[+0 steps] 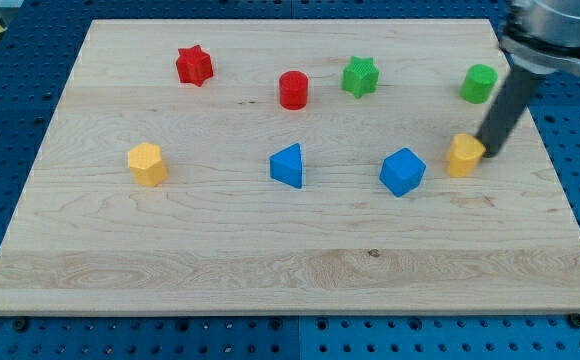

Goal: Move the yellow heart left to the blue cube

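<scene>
The near strip of the wooden surface (270,275) carries no blocks; its bottom edge is in view above the lower border, with blue perforated panel (30,60) showing around the board.

Going farther in, a middle row runs across. At the view's left stands a yellow block (147,163), faceted, roughly hexagonal. Near the centre is a blue triangular prism (287,165). To its right sits the blue cube (402,171), tilted corner-on. Just beside it, to the view's right but apart, is the yellow heart (464,155); its heart outline is hard to make out from this angle.

My tip (489,154) rests against the heart's right side, touching or nearly so. The rod (505,108) slants up to the view's right and is cut off at the top edge along with the grey arm body (555,25). There is no tool to open or close, only the rod.

In the far row, from the view's left: a red star (194,65), a red cylinder (293,89), a green star (360,76), and a green cylinder (478,83) just left of the rod. Nothing stands between heart and cube.
</scene>
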